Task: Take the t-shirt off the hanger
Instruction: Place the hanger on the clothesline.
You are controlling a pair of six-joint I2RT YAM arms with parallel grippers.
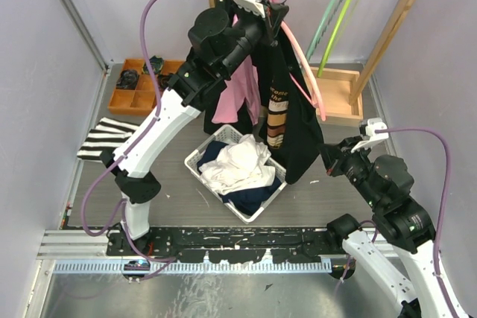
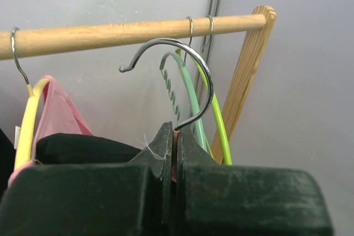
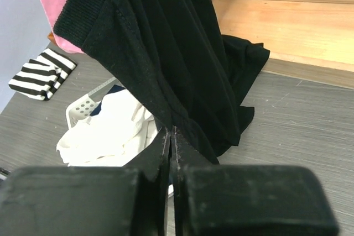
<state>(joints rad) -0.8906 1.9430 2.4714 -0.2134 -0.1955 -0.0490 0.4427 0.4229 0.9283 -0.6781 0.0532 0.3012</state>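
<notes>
The grey wood-grain table [image 1: 335, 202] carries 4 things: a white plastic basket [image 1: 195, 159], a black-and-white striped cloth [image 1: 104, 140], an orange compartment tray [image 1: 124, 103] and a wooden rack base [image 1: 340, 96].

The right gripper [image 3: 171, 134] pinches the lower edge of the hanging black t-shirt [image 3: 166, 42]. Behind, a white basket [image 3: 82, 109] holds white clothes [image 3: 110, 134]; a striped cloth [image 3: 36, 75] lies beyond on the table [image 3: 310, 120].

Bright, even, soft-shadowed light; sharp overhead view, wrist-view foregrounds blurred.

Left arm [image 1: 160, 128], right arm [image 1: 406, 221]: white link shells, black joint housings, lilac cables [image 1: 146, 13], dark matte fingers [image 2: 83, 197]
</notes>
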